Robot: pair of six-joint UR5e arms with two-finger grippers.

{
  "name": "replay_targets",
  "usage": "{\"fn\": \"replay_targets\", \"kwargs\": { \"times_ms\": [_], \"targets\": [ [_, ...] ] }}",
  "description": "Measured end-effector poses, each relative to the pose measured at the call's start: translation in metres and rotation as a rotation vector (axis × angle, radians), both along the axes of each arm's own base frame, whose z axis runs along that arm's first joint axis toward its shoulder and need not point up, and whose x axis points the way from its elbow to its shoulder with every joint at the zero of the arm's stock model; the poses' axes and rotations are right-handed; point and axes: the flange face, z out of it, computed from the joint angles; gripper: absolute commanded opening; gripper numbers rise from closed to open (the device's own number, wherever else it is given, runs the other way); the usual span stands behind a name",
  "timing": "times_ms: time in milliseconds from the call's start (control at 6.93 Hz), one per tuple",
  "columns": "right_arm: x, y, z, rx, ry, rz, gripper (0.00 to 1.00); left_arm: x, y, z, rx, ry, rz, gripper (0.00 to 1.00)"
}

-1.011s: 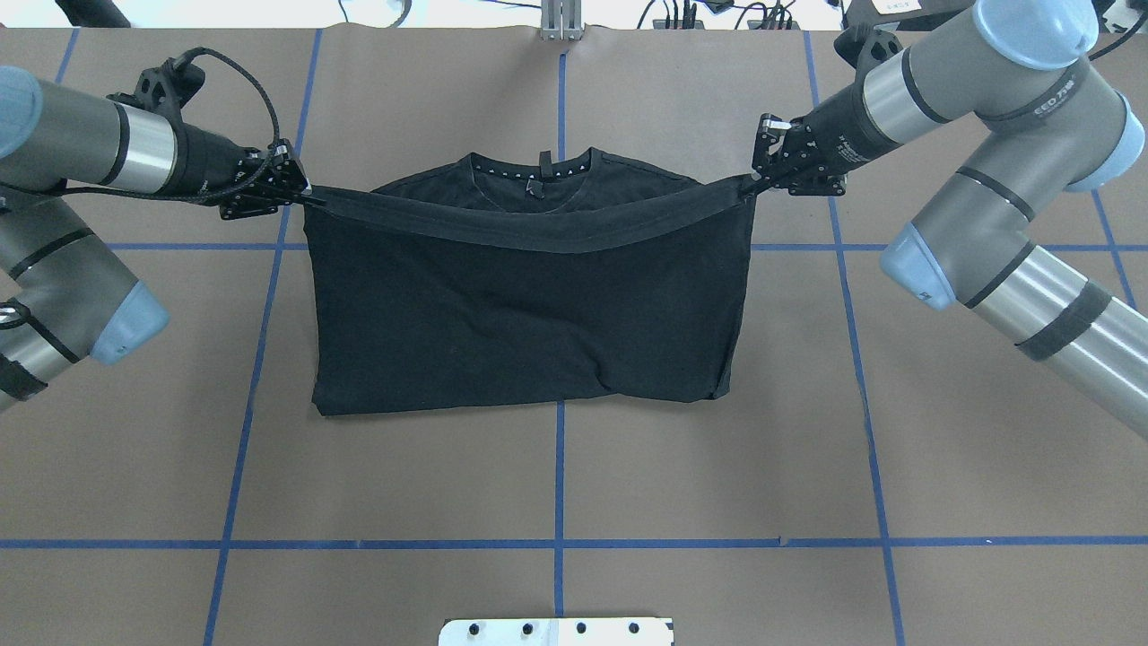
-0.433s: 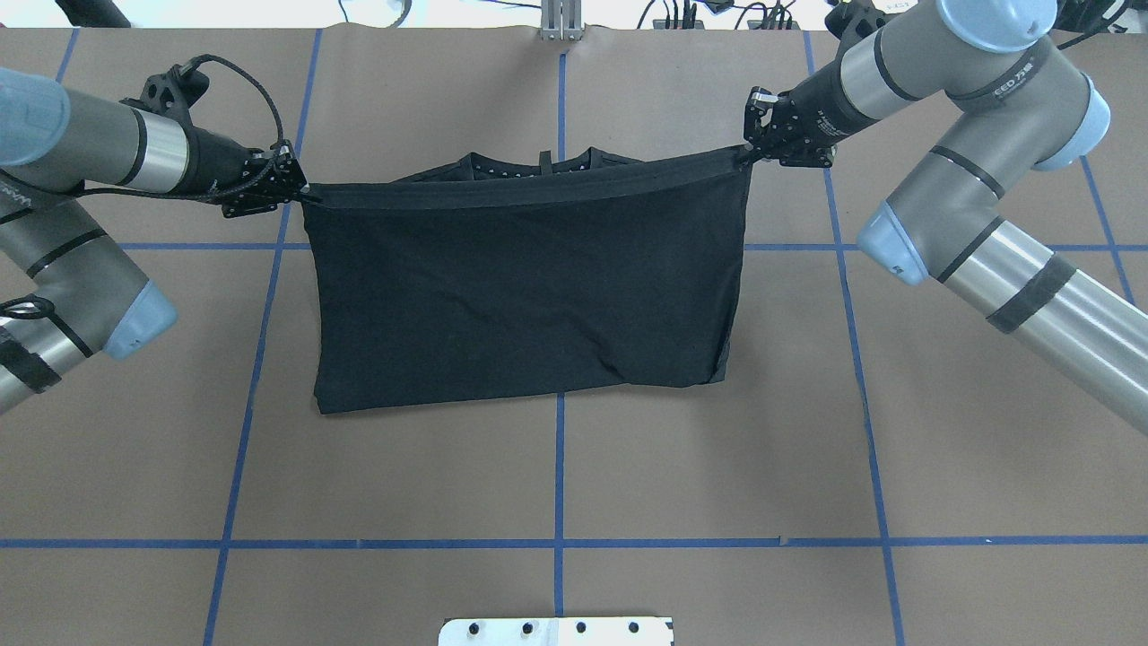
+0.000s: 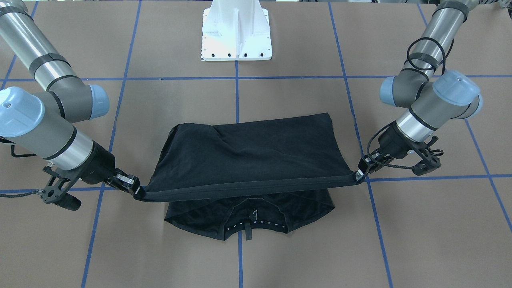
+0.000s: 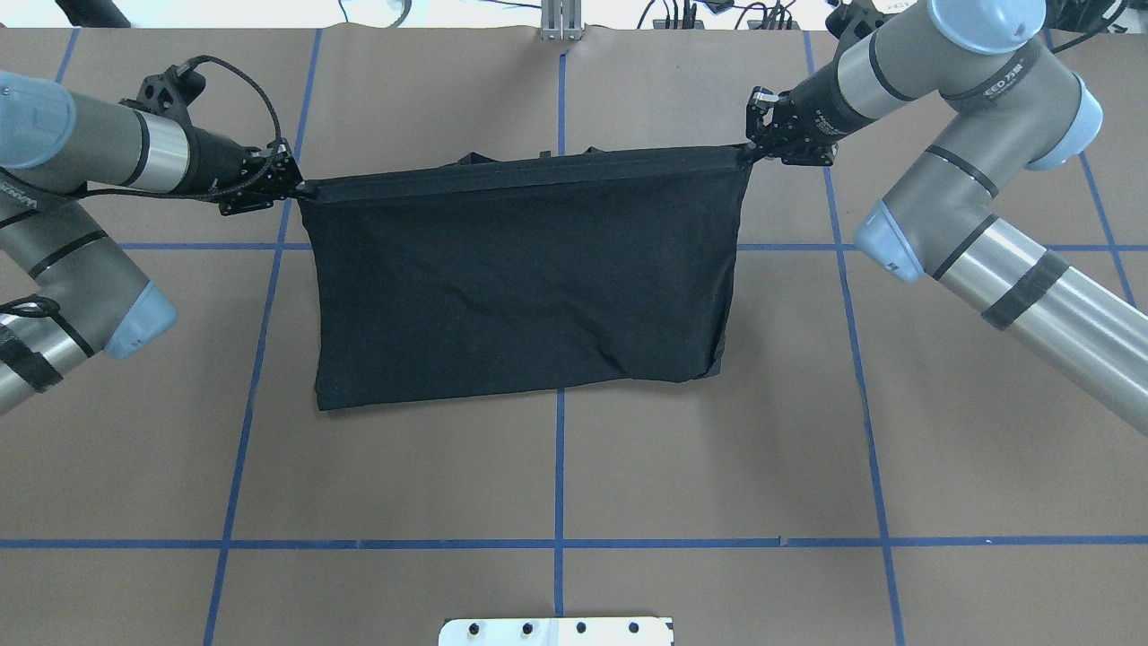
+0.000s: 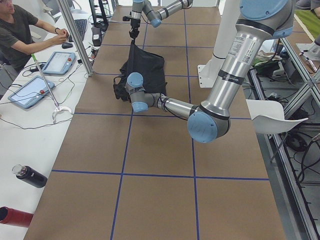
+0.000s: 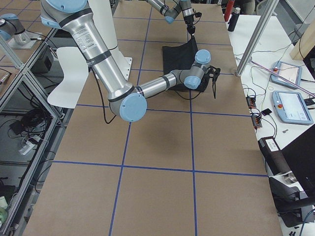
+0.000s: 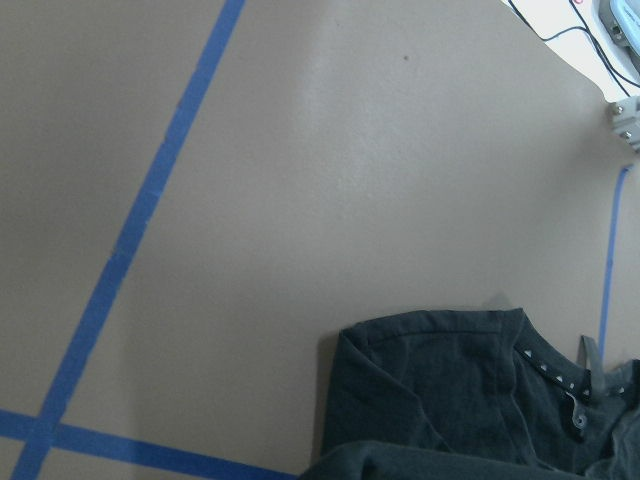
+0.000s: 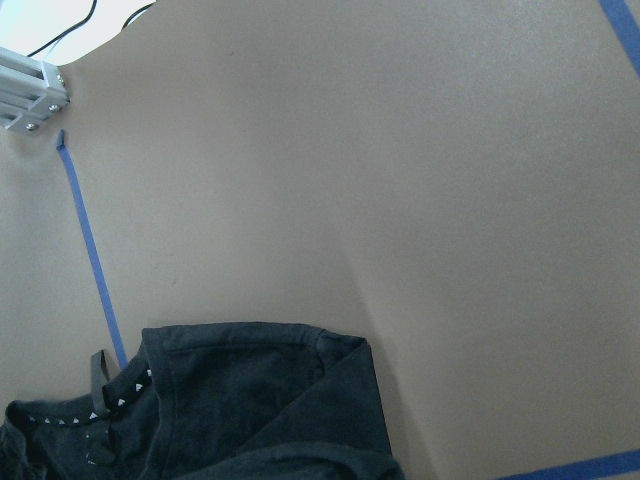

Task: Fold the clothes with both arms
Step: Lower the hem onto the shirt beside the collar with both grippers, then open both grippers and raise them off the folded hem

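From across the table, the left gripper point(image 3: 361, 173) and the right gripper point(image 3: 137, 191) are each clamped on a corner of the black T-shirt point(image 3: 248, 154), holding its hem taut above the collar half that lies on the table point(image 3: 400, 240). Overhead, the raised edge sits askew with the right end farther forward, so I'd level both corners, then lower them together onto the shoulders. The wrist views show only collar and sleeves, so how deep the pinch goes is hard to say.

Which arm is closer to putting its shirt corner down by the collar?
Right. The right gripper holds the black T-shirt hem level with its collar; the left gripper sits short of it.
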Motion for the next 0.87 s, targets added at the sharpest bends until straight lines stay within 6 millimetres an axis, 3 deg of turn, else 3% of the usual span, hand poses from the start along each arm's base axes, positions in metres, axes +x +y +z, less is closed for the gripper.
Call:
{"fn": "replay_targets", "kwargs": {
  "times_ms": [289, 433, 578, 866],
  "targets": [
    [-0.002, -0.004, -0.011, 0.012, -0.005, 0.007, 0.0, 0.005, -0.009, -0.021, 0.02, 0.009, -0.015, 0.0],
    [-0.003, -0.006, -0.015, 0.017, -0.006, 0.012, 0.05, 0.006, -0.012, -0.026, 0.026, 0.009, -0.03, 0.21],
    [-0.004, -0.007, -0.015, 0.018, -0.003, 0.016, 0.99, 0.006, -0.014, -0.028, 0.03, 0.007, -0.041, 0.99],
    [-0.007, -0.008, -0.011, 0.019, 0.011, 0.028, 1.0, 0.004, -0.017, -0.027, 0.042, 0.0, -0.073, 1.0]
  ]
}}
